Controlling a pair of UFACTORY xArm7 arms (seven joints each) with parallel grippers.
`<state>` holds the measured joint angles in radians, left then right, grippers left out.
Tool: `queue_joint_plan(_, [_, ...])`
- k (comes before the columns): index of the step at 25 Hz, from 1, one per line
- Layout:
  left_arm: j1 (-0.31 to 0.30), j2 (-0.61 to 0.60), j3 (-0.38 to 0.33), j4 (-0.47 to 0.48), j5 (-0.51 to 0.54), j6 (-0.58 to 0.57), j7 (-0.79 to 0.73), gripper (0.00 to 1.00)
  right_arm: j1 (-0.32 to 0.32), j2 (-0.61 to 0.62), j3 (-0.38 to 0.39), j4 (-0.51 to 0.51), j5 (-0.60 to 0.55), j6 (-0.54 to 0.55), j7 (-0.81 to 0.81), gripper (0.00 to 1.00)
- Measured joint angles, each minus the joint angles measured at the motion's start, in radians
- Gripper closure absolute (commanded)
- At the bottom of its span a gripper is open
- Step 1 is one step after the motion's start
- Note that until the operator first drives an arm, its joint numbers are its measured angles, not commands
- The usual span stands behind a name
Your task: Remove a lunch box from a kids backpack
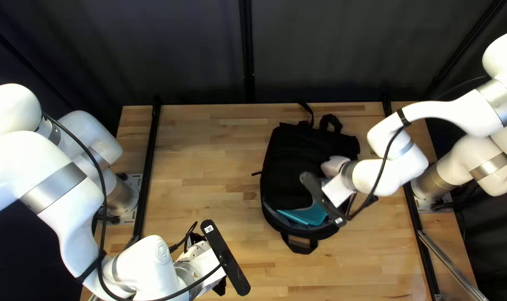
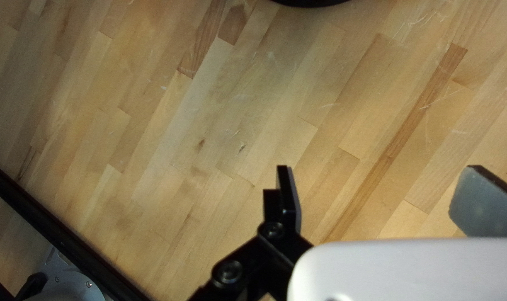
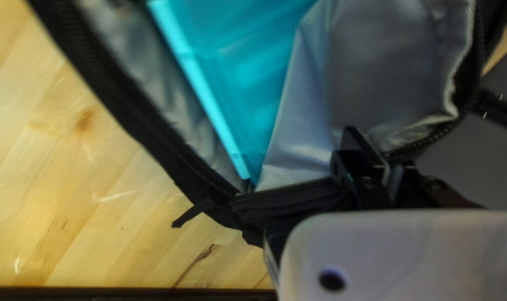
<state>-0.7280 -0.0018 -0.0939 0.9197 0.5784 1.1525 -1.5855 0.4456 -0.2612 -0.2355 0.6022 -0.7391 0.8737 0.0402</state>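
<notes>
Left gripper (image 2: 381,181): fingers are standing apart, well away from the backpack (image 1: 287,161). Teal lunch box (image 1: 314,215): lying inside, exposed edge running left to right, leftward of the nearer right gripper (image 3: 377,149), whose fingers are clamping the backpack's rim.

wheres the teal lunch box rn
The lunch box sits in the open black backpack, just right of centre in the top left view, beside the grey lining and near the strap loop at the backpack's near end.
</notes>
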Motion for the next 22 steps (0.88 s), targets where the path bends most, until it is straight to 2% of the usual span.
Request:
queue_joint_plan(6, [0.0,0.0,0.0,0.0,0.0,0.0,0.0,0.0,-0.05,-0.062,-0.008,-0.046,-0.038,-0.006,0.152,1.0])
queue_joint_plan(14, [0.0,0.0,0.0,0.0,0.0,0.0,0.0,0.0,-0.131,-0.112,-0.032,-0.111,-0.083,-0.066,0.37,1.0])
queue_joint_plan(22, [0.0,0.0,0.0,0.0,0.0,0.0,0.0,0.0,-0.161,-0.124,-0.044,-0.113,-0.096,-0.08,0.429,1.0])
